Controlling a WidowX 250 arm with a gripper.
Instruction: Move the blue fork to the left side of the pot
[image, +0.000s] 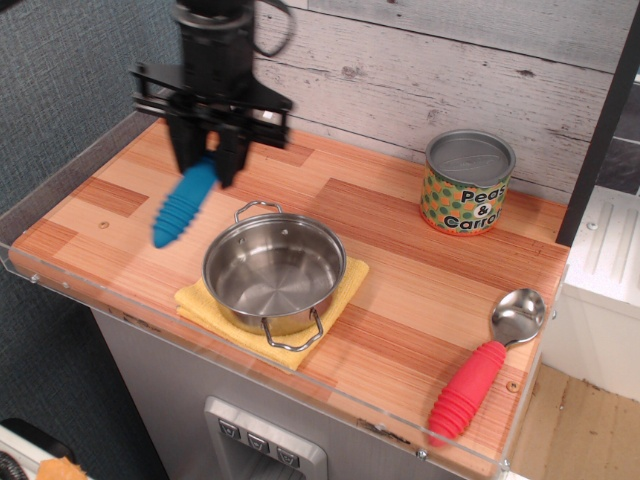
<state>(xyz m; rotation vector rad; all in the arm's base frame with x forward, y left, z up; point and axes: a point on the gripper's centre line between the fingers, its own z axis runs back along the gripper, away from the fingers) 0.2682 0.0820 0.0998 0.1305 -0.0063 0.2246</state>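
Note:
My gripper (209, 160) hangs from the black arm at the upper left and is shut on the blue fork (184, 204). Its ribbed blue handle hangs down and to the left, in the air above the wooden counter. The tines are hidden between the fingers. The shiny steel pot (274, 272) sits on a yellow cloth (345, 285) near the front edge, to the right of and below the fork. The pot is empty, with wire loop handles at its back and front.
A "Peas & Carrots" can (467, 183) stands at the back right. A red-handled spoon (484, 369) lies at the front right. A clear plastic lip (60, 180) edges the counter's left and front. A plank wall stands behind.

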